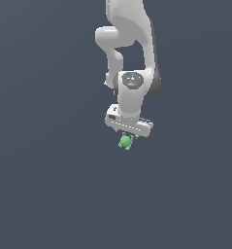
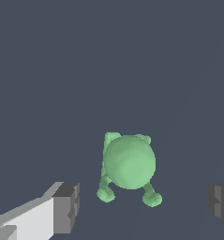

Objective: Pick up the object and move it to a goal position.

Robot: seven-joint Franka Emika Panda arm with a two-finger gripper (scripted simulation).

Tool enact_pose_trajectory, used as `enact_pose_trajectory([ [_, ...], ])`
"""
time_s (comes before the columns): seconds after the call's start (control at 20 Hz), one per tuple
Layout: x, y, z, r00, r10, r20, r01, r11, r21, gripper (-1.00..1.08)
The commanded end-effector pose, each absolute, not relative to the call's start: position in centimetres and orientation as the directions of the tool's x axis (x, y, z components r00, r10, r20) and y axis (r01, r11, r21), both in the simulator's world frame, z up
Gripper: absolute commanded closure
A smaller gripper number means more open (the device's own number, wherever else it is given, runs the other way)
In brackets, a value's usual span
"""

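The object (image 1: 125, 141) is a small bright green rounded blob with short stubby nubs. In the exterior view it sits just below the white gripper (image 1: 128, 135). In the wrist view the object (image 2: 129, 164) lies between the two fingers and a little beyond their tips. One dark fingertip (image 2: 66, 206) and the other (image 2: 220, 202) stand wide apart on either side of it, touching nothing. The gripper (image 2: 142, 205) is open and empty.
The floor (image 1: 49, 185) is a plain dark grey surface with nothing else on it in either view. The white arm (image 1: 129, 44) rises from the gripper toward the top of the exterior view.
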State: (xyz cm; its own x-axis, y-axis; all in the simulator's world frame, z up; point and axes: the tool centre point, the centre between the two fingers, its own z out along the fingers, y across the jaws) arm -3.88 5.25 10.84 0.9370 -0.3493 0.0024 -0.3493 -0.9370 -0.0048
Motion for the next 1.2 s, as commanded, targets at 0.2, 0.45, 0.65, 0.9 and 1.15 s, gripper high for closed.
enact_pose_trajectory([
  [0.2, -5.0, 5.9, 9.4, 0.91, -0.415, 0.001, -0.415, -0.91, -0.001, -0.92],
  [0.45, -5.3, 6.1, 9.0, 0.902, -0.432, 0.0, -0.432, -0.902, 0.0, -0.92],
  [0.65, -5.3, 6.1, 8.9, 0.903, -0.429, 0.0, -0.429, -0.903, 0.0, -0.92],
  [0.9, -5.3, 6.1, 7.4, 0.903, -0.43, 0.0, -0.43, -0.903, 0.0, -0.92],
  [1.15, -5.4, 6.1, 5.0, 0.902, -0.432, 0.0, -0.432, -0.902, 0.0, -0.92],
])
